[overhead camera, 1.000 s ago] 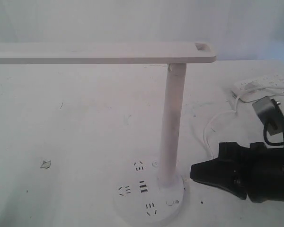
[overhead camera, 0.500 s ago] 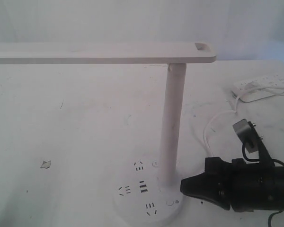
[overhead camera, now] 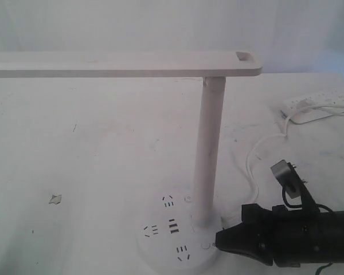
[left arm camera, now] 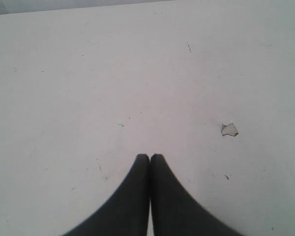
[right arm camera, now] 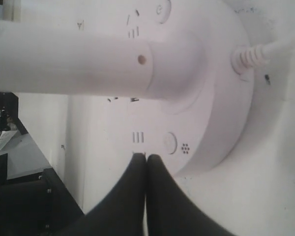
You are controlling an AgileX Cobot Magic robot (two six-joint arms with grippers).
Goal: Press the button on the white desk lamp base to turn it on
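Right gripper: jaws pinched together, nothing held. Probably closed so the tips make one blunt poking point. The tip is low at the edge of the white desk lamp base, just beside the button; contact can't be told. The button sits on the base top near the pole, next to its sun mark. Left gripper is closed too and empty, over bare desk, clear of the lamp.

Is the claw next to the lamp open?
No, the right claw is closed tight with no gap, its tip near the button.
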